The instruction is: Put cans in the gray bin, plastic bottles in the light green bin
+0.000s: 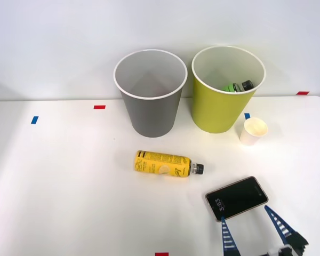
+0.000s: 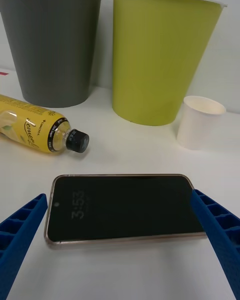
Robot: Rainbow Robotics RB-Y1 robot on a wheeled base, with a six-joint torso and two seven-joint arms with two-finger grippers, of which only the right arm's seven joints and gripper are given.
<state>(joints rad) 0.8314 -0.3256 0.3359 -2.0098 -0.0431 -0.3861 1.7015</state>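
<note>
At lower right of the front view, the right gripper [image 1: 253,230] stands wide apart, holding nothing, fingers flanking a phone [image 1: 237,198]; the yellow-labelled bottle [image 1: 167,164] lies on the table [image 1: 58,181] at centre; the green bottle [image 1: 238,86] lies inside the light green bin [image 1: 224,109], upper right; the gray bin [image 1: 150,106] stands just left of it; a paper cup [image 1: 253,131] stands near the green bin.
</note>
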